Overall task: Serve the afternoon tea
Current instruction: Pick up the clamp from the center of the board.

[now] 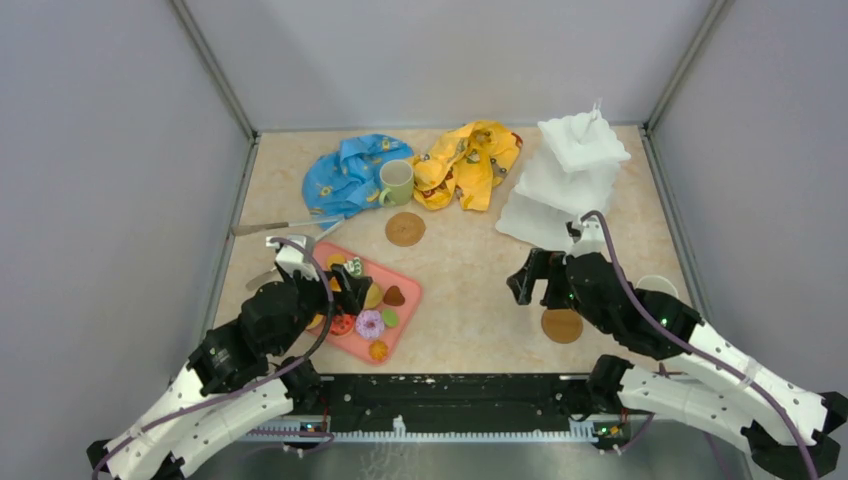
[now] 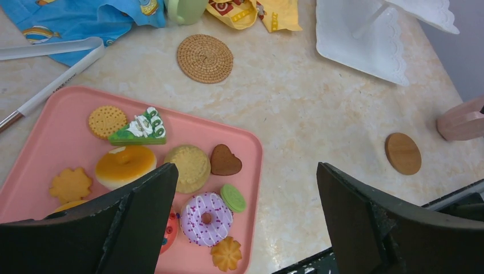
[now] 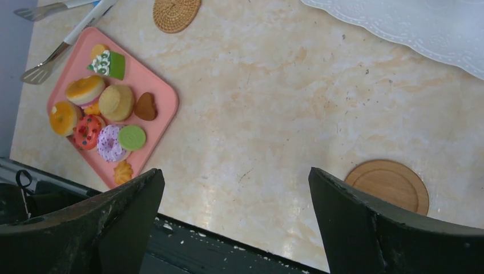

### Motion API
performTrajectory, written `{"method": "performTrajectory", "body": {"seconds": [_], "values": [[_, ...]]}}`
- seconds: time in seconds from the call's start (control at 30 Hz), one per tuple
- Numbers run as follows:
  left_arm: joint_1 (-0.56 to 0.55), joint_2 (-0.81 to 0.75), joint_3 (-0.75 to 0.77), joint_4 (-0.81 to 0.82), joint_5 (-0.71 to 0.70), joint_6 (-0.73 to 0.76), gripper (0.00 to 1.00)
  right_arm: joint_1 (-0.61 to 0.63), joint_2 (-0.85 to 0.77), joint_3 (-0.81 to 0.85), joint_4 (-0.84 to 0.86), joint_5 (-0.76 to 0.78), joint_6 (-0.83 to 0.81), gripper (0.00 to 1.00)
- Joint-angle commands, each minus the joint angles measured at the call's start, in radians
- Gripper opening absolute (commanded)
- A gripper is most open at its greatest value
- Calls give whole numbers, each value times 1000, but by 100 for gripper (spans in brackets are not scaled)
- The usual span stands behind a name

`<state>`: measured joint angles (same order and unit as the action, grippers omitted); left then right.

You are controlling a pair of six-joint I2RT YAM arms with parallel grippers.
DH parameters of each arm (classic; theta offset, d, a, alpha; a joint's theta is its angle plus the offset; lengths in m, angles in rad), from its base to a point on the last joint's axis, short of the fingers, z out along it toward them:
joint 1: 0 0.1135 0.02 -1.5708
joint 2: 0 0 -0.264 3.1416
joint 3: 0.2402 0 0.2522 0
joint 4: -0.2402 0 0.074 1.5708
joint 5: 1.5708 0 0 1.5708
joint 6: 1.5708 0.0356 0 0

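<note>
Toy pastries (image 1: 365, 310): clustered lower left of the frame, lying flat; among them a pink-iced donut (image 2: 206, 218), a brown heart biscuit (image 2: 225, 161) and a green cake slice (image 2: 140, 129).
White three-tier square stand (image 1: 565, 180): upright, upper right.
Pale green mug (image 1: 396, 182): upright, upper centre-left.
Woven coaster (image 1: 405, 229): flat, just below the pale green mug.
Smooth wooden coaster (image 1: 562, 325): flat, lower right of centre.
Pink mug (image 1: 657, 287): right edge, mostly hidden.
</note>
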<state>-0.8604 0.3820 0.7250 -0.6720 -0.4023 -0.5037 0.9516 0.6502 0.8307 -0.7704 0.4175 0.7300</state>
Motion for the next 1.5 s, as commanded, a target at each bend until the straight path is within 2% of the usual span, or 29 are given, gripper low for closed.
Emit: {"method": "performTrajectory", "body": {"seconds": [0.0,0.13,0.33,0.53,0.63,0.7,0.83,0.93,1.0,1.07,1.17,1.2,1.47], "values": [[2,4,-5,4,-61,-19,99,7,-17,-8,54,-2,4,99],[3,7,-8,0,-130,-48,99,7,-45,-32,76,-2,-2,99],[3,70,-20,36,-309,-140,99,7,-72,-53,98,-1,-3,99],[9,272,68,60,-547,-222,98,7,-123,-101,142,-38,19,99],[65,384,164,45,-626,-268,97,7,-157,-114,157,-65,-11,99],[181,441,218,61,-585,-281,97,7,-187,-117,164,-76,-22,99],[527,513,241,137,-274,-338,92,7,-240,-120,166,-84,-37,99],[687,582,241,132,-169,-453,83,7,-266,-122,163,-90,-49,99],[768,636,258,90,-107,-535,82,8,-279,-123,159,-91,-50,99],[837,694,279,27,-46,-646,78,8,-290,-128,160,-100,-46,99],[938,764,300,-70,7,-810,57,8,-304,-146,185,-139,-44,99],[955,771,284,-64,7,-843,55,7,-307,-152,196,-154,-44,99],[1039,777,121,121,-17,-962,55,7,-304,-134,185,-169,-56,99]]}}
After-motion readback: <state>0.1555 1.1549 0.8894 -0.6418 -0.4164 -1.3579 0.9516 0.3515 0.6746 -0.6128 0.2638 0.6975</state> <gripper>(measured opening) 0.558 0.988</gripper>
